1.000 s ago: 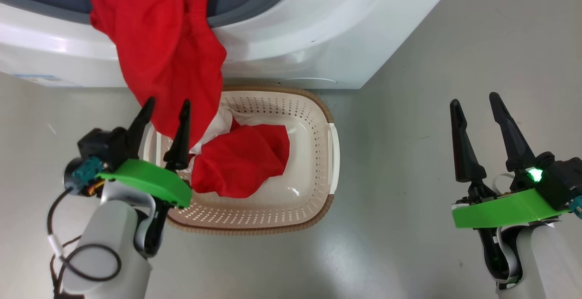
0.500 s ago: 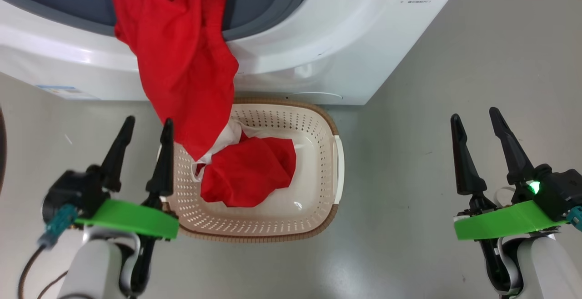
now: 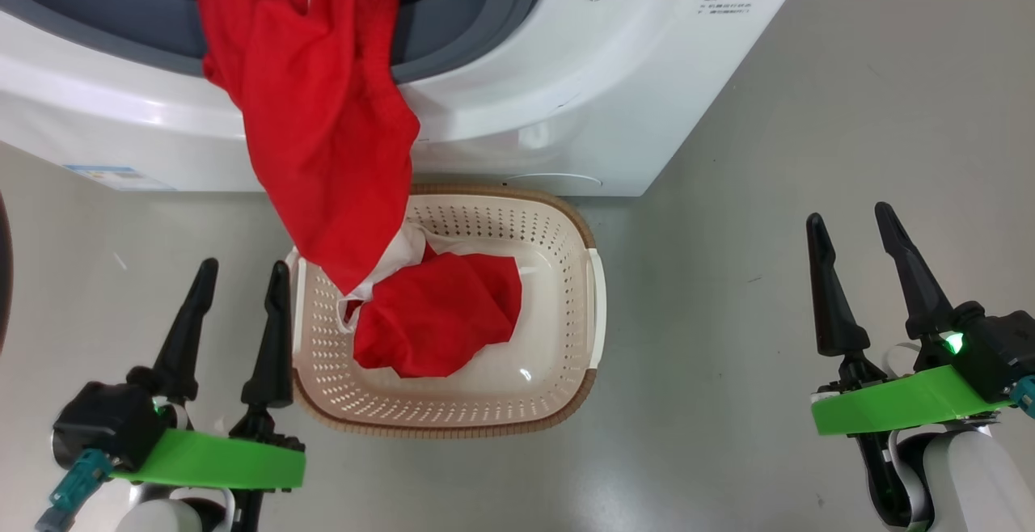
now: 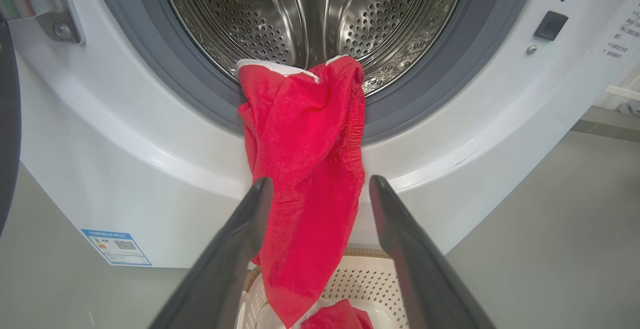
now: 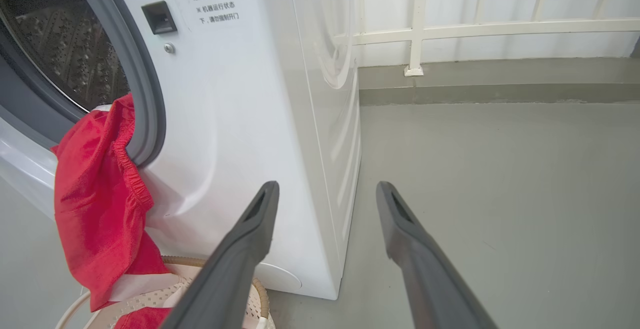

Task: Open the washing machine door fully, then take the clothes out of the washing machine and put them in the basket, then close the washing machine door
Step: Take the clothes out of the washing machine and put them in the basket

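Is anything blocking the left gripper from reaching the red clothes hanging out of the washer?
Nothing visible does. The clothes hang from the washer into the basket, straight ahead of the left gripper, whose fingers are open.

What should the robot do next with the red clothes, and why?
Probably reach the open left hand up to grab the red clothes where they hang over the washer rim: their top end rests there, only the bottom lies in the basket.

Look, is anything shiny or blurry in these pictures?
Head view: sharp, with pale glare on the smooth grey floor and big white washing machine. Left wrist view: the shiny holey steel drum glints; the near dark fingers look soft up close.
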Robot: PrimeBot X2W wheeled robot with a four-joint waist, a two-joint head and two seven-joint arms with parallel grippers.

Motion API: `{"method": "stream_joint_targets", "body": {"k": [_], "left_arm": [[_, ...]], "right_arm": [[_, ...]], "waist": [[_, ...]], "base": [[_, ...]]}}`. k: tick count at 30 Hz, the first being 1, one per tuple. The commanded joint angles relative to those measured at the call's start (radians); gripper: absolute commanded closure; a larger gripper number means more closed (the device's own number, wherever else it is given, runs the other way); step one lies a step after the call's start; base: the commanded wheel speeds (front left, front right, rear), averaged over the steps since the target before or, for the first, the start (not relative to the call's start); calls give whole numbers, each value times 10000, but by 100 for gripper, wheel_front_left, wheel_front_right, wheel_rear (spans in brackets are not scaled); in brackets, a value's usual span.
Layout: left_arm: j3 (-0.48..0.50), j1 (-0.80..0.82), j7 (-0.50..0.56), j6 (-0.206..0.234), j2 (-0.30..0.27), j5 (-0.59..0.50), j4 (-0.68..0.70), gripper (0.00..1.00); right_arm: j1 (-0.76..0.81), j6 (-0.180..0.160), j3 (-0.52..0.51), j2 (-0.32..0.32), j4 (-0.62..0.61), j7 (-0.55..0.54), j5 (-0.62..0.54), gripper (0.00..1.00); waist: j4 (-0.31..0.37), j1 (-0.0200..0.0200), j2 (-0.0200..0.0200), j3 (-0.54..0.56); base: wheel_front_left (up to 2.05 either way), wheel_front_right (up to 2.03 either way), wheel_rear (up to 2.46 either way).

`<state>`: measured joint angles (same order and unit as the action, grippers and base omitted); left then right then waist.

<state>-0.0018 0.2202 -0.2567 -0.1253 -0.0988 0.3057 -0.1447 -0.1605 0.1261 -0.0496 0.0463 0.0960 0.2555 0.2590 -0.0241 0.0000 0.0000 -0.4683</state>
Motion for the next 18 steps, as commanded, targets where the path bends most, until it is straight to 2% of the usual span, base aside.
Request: {"method": "stream_joint_targets", "body": {"k": [1, 10, 18], "left_arm": [[370, -184, -51, -54, -150, -128, 309, 0], [187, 11, -51, -54, -231, -114, -105, 0], [-383, 1296, -51, -54, -564, 1, -1219, 0]], "right_arm": [[226, 46, 193, 39, -223, 63, 24, 0], [183, 46, 231, 39, -209, 63, 58, 0], [35, 46, 294, 39, -217, 63, 113, 0]], "waist": [[-4, 0, 0, 8], [43, 0, 0, -21], [65, 0, 0, -246]], "base": [[0, 0, 0], [0, 0, 0], [0, 0, 0]]}}
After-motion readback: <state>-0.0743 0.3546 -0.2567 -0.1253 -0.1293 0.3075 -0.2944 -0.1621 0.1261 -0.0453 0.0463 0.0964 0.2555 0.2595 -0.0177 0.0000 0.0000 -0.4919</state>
